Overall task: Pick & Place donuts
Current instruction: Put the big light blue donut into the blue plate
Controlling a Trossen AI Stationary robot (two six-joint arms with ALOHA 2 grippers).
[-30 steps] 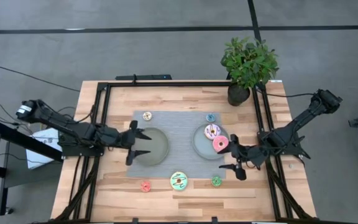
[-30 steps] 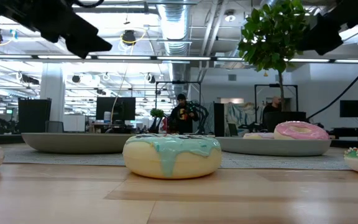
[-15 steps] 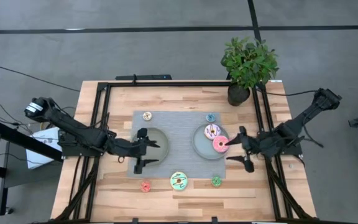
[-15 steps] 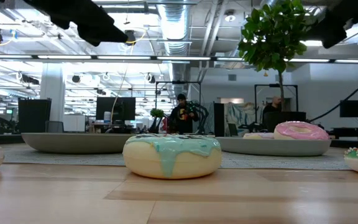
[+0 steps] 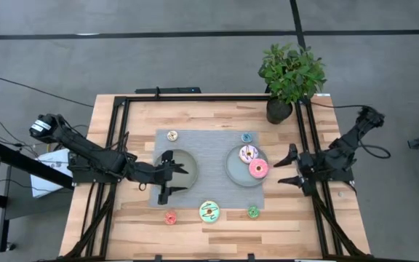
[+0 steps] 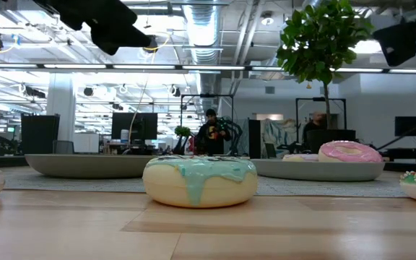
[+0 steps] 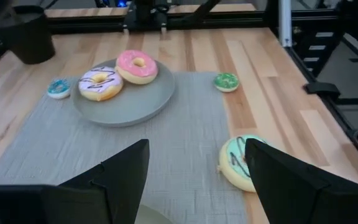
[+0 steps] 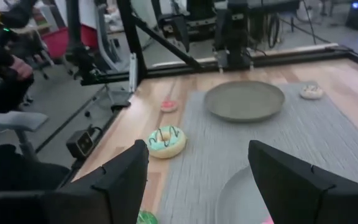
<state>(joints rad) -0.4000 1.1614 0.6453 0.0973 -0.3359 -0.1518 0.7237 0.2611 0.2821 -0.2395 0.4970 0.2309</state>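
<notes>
Two robot arms hover over a wooden table spread with a grey mat, seen from above. The left gripper hangs over the near edge of the left plate, its fingers spread and holding nothing; that plate carries no donut. The right gripper sits just off the mat's right edge, beside the right plate, fingers likewise spread and empty. On the right plate lie the pink donut and the white donut, touching each other; from the left wrist camera the pair show side by side on the dish, the pink donut next to the white one. The mint donut rests at the mat's front edge, between the two plates, and fills the middle of the table-level view. The small red donut lies on bare wood to its left, the small green donut to its right near the mat's corner. At the mat's far edge sit the tan donut, behind the left plate, and the blue donut, behind the right plate. A potted plant stands at the table's far right corner. In the room behind the table, a person is visible at a distance.
</notes>
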